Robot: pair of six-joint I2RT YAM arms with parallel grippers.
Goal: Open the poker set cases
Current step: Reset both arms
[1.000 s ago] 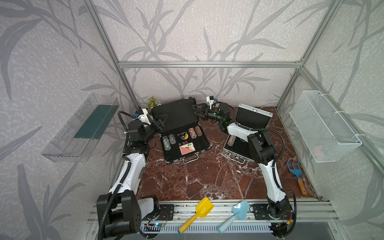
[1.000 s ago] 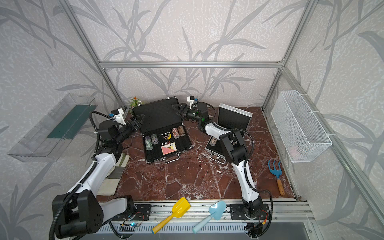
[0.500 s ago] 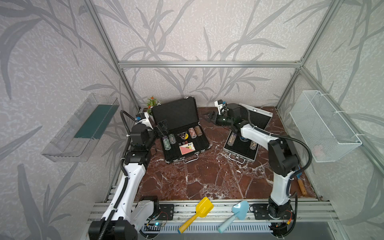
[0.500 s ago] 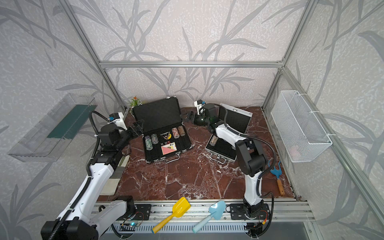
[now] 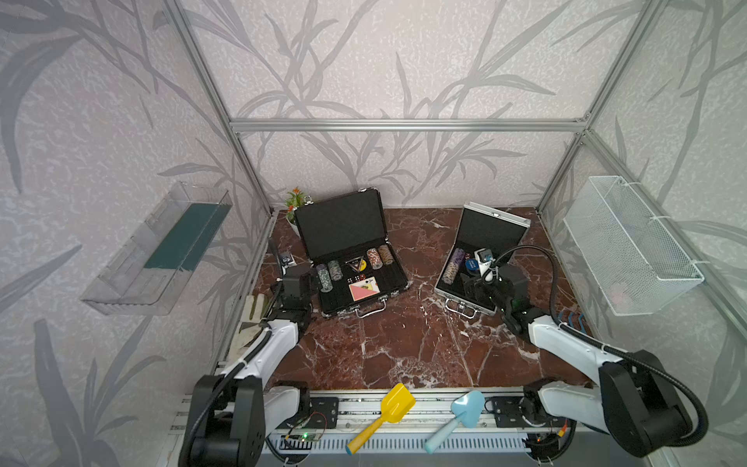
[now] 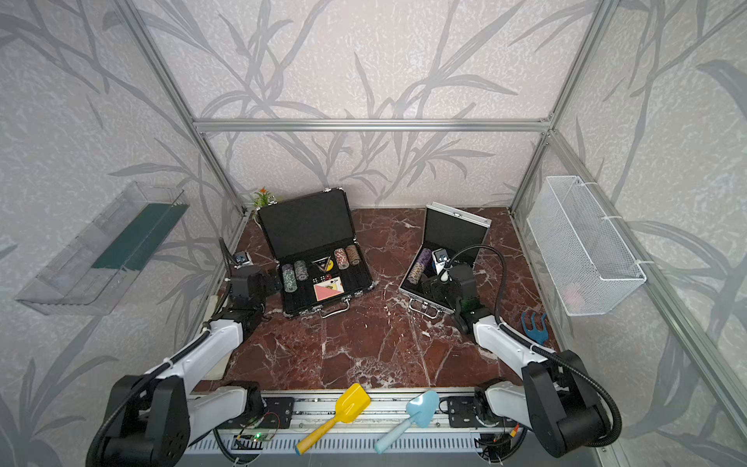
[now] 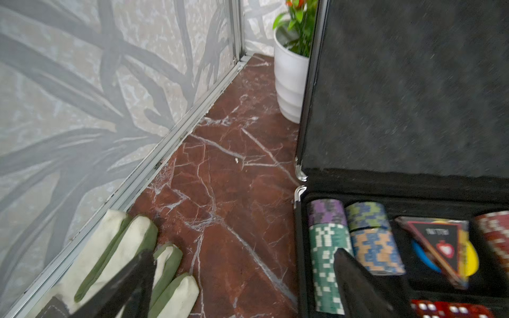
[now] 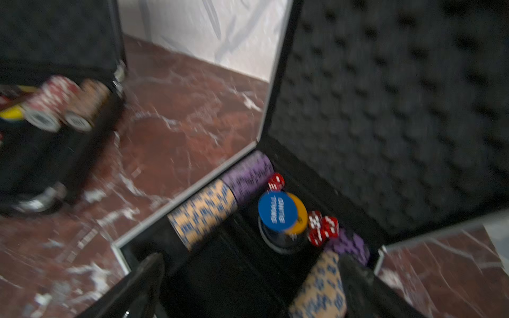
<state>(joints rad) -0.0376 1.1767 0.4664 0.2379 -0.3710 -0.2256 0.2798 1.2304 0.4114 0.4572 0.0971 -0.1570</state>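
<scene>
Both poker set cases lie open on the marble floor with their lids standing up. The larger black case (image 5: 341, 226) (image 6: 307, 220) holds chip rows, cards and dice. The smaller silver case (image 5: 491, 232) (image 6: 454, 230) holds chips, dice and round buttons. My left gripper (image 5: 310, 279) (image 7: 243, 254) is open and empty, low beside the black case's (image 7: 413, 96) left end. My right gripper (image 5: 471, 285) (image 8: 252, 258) is open and empty, hovering over the front of the silver case's (image 8: 399, 110) tray.
A potted plant (image 5: 294, 202) stands behind the black case. A glove (image 7: 110, 247) lies by the left wall. A yellow shovel (image 5: 384, 416) and a blue trowel (image 5: 461, 416) rest on the front rail, a blue rake (image 6: 533, 327) at the right. A wire basket (image 5: 630, 250) and a clear shelf (image 5: 161, 250) hang on the side walls.
Both arms have drawn back from the black case's lid edges toward the front, the right one to the silver case. Both sets of jaws have widened. The lids stay up.
</scene>
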